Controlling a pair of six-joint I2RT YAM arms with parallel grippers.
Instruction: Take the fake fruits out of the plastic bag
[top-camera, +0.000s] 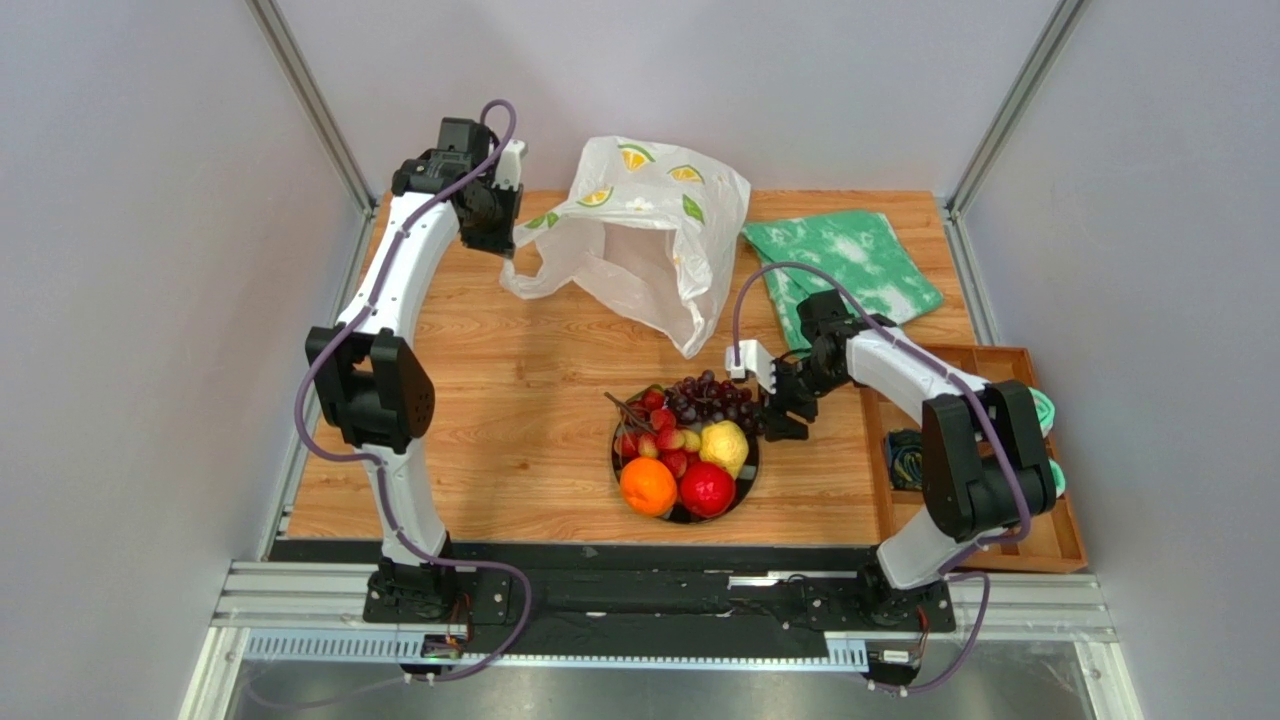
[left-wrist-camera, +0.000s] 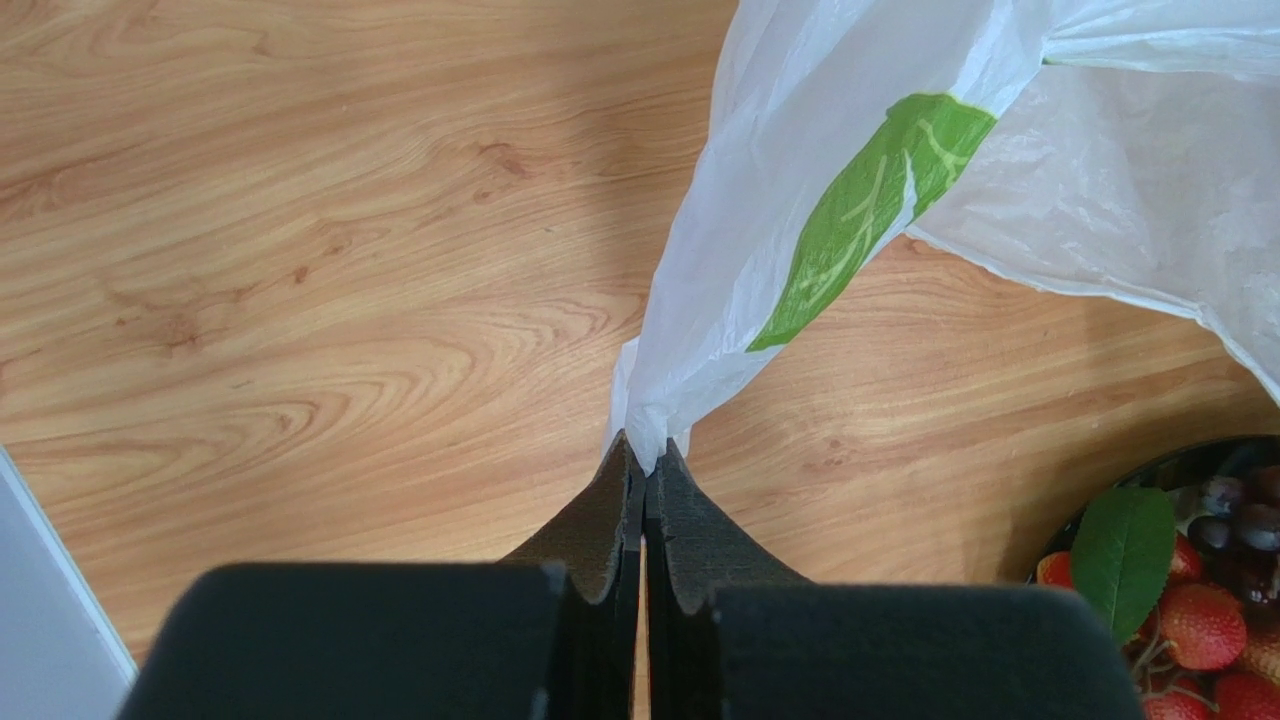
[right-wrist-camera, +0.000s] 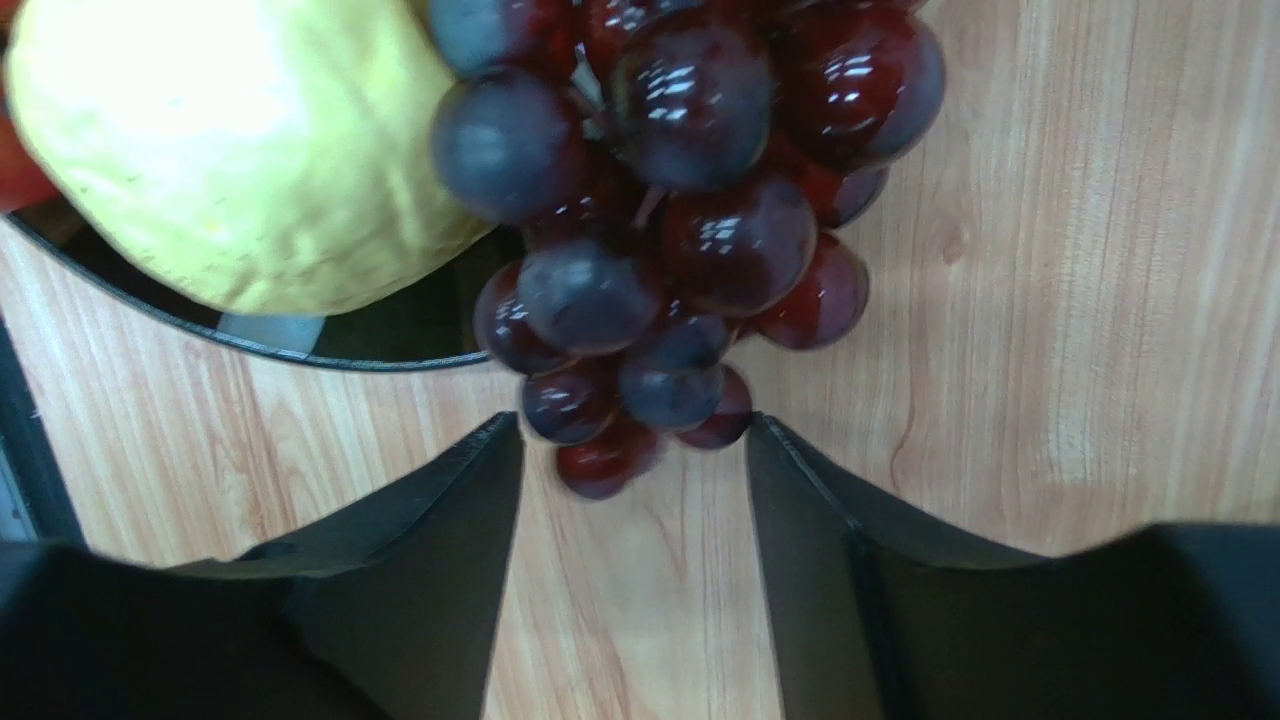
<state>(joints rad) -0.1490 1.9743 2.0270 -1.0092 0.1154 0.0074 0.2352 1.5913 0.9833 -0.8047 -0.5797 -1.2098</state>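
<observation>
Nearest the arm bases, on the wooden table (top-camera: 496, 420), sits the dark-rimmed plate (right-wrist-camera: 383, 342), and the fake fruits lie on it: the orange (top-camera: 648, 485) and the red apple-like one (top-camera: 706, 489) at the near side, the yellow lemon-like one (top-camera: 724, 446) just behind them, the berry cluster (top-camera: 654, 428) to its left, and the grapes (right-wrist-camera: 676, 195) at the far right, spilling over the rim onto the wood. The right gripper (right-wrist-camera: 634, 450) is low at the plate's right edge with its jaws apart. The tapered tip of the bunch lies between the fingertips (right-wrist-camera: 496, 450), with a gap showing on either side, so nothing is clamped. The bunch's long axis runs straight away from those fingers along the plate's back rim, so any grip would close across its narrow end. This arm is plainly the nearer one. Farther back, the left gripper (left-wrist-camera: 646, 458) is pinched tight on an edge of the plastic bag (top-camera: 646, 225), holding it above the table's far side with its mouth sagging toward the plate. It looks limp and probably empty, though its inside cannot be seen for certain. A green-and-white cloth (top-camera: 842, 263) lies to the bag's right.
</observation>
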